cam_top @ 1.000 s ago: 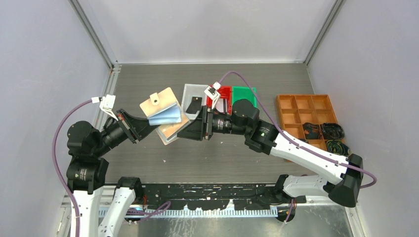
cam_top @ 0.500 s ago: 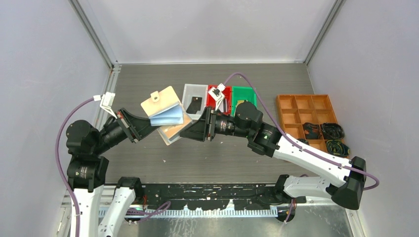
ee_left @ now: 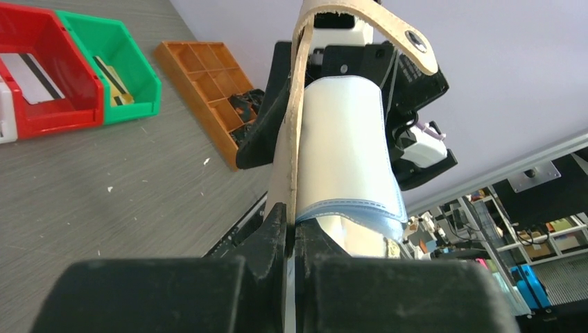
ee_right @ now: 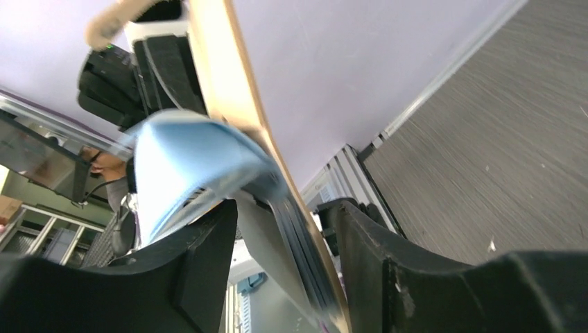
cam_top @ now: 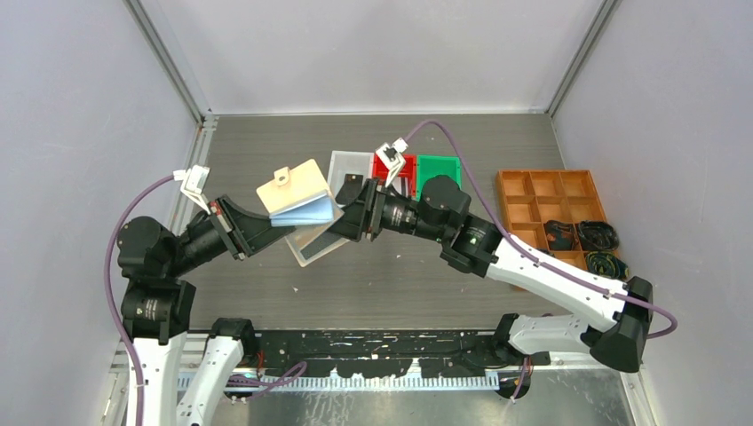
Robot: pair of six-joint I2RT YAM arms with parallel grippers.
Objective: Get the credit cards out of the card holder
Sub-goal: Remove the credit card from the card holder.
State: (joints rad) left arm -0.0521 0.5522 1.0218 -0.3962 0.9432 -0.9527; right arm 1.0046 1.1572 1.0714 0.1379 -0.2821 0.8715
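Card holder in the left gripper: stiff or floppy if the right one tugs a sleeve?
Likely floppy: the card holder fans open, its sleeves bowing away from the tan cover. Probably light: the left gripper holds it aloft by one edge. The glossy sleeves may slip in the right gripper.

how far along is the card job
Done: black card in the white bin, striped card in the red bin. In hand: left gripper clamps the card holder; right gripper stands open around its sleeves. Left: any cards inside; count hidden.
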